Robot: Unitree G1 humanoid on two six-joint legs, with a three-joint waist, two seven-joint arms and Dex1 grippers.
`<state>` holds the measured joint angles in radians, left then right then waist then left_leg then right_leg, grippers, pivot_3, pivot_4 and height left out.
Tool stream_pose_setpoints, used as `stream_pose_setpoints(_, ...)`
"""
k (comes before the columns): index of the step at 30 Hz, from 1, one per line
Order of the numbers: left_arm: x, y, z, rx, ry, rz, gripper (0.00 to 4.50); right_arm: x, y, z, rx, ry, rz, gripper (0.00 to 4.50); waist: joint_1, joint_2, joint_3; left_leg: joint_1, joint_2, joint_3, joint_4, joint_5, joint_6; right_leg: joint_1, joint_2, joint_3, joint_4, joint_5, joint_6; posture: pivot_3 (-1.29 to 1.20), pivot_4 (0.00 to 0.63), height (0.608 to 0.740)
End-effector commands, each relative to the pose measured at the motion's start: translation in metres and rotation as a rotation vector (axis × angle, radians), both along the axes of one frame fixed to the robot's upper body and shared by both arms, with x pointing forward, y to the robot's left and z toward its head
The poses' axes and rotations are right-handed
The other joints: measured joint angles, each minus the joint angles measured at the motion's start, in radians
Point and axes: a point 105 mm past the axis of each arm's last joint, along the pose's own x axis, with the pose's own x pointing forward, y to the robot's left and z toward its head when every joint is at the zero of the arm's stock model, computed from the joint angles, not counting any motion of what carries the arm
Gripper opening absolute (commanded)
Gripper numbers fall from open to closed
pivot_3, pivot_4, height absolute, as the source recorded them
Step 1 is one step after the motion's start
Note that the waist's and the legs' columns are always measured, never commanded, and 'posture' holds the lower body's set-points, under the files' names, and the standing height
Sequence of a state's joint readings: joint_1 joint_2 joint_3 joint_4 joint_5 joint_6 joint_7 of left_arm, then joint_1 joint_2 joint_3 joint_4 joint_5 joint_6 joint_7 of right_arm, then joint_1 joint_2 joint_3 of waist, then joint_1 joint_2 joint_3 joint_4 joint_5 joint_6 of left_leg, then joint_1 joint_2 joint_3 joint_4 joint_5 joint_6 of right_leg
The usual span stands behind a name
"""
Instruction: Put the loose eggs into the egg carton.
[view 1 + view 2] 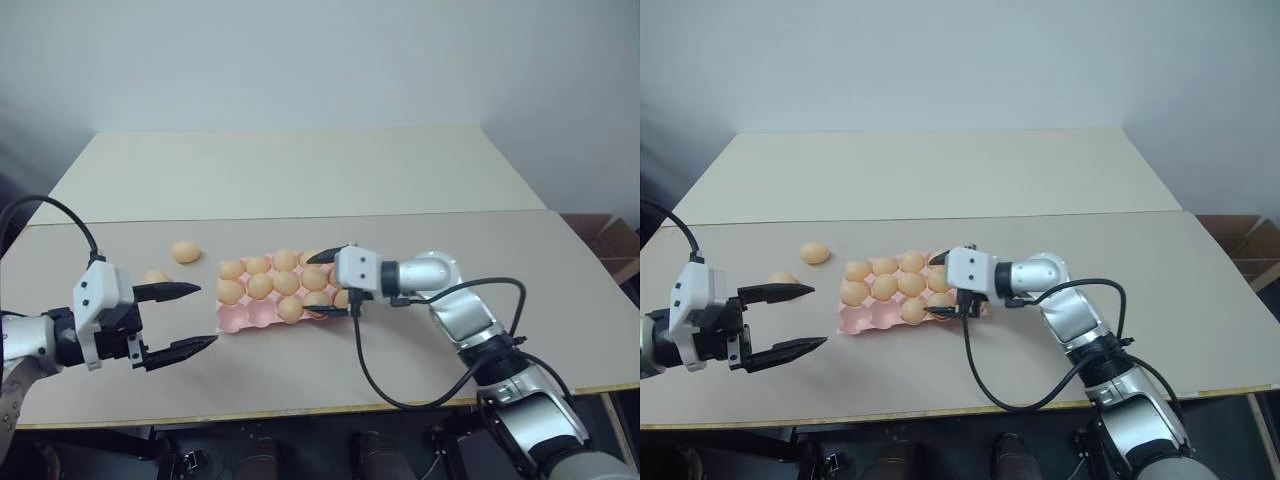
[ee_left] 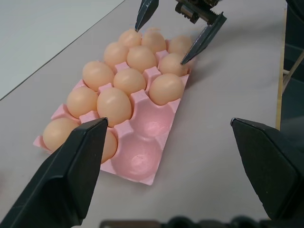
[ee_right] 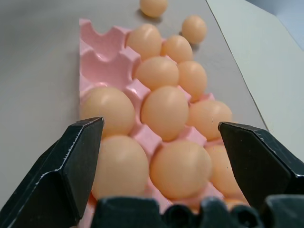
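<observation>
The pink egg carton lies mid-table, most cups filled with orange-tan eggs. Two cups at its near left corner are bare. Two loose eggs rest on the table left of the carton: one farther back, the other partly behind my left gripper's upper finger. My left gripper stands open and empty just left of the carton, pointing at it. My right gripper is open over the carton's right end, its fingers straddling eggs seated there, holding nothing.
The carton sits on a beige table whose front edge runs close below the arms. A second, paler table adjoins at the back. A black cable loops from my right wrist over the table front.
</observation>
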<state>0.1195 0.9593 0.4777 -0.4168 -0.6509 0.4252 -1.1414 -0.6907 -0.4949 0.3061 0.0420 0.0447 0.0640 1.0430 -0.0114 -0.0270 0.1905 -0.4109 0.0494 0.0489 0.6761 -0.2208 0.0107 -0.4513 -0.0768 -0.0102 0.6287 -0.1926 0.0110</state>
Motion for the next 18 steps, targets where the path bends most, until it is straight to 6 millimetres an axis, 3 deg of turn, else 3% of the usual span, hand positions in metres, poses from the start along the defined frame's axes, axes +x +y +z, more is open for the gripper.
stream_pose_setpoints(1,-0.002,0.008,0.009,0.02,-0.034,0.048,4.5,-0.014,-0.026,0.033,0.037,-0.067,0.013,4.48,0.001,0.0,0.0,-0.001,0.0,0.0,0.0,0.0,0.0,-0.001,0.0,0.0,0.0,0.0,0.0,0.0,0.15,0.74)
stream_pose_setpoints(8,-0.017,0.051,0.011,0.021,-0.062,0.322,4.5,-0.037,-0.088,0.038,-0.079,-0.029,-0.057,4.48,-0.008,-0.001,0.0,-0.004,0.001,0.001,-0.001,-0.001,-0.002,-0.004,0.0,0.0,-0.002,0.002,0.004,0.0,0.15,0.74)
stream_pose_setpoints(13,-0.034,0.097,0.014,0.052,-0.081,0.589,4.5,-0.042,-0.104,0.037,-0.092,-0.002,-0.132,4.48,-0.006,-0.002,-0.001,-0.002,0.001,0.002,-0.001,-0.001,-0.002,-0.004,0.0,0.001,0.0,-0.001,0.0,0.0,0.15,0.74)
stream_pose_setpoints(18,-0.047,0.114,0.018,0.038,-0.077,0.652,4.5,-0.043,-0.111,0.031,-0.076,0.021,-0.186,4.48,0.001,-0.002,-0.001,0.0,0.001,0.002,0.001,-0.002,-0.003,-0.003,0.0,0.001,0.0,0.0,-0.001,0.0,0.15,0.74)
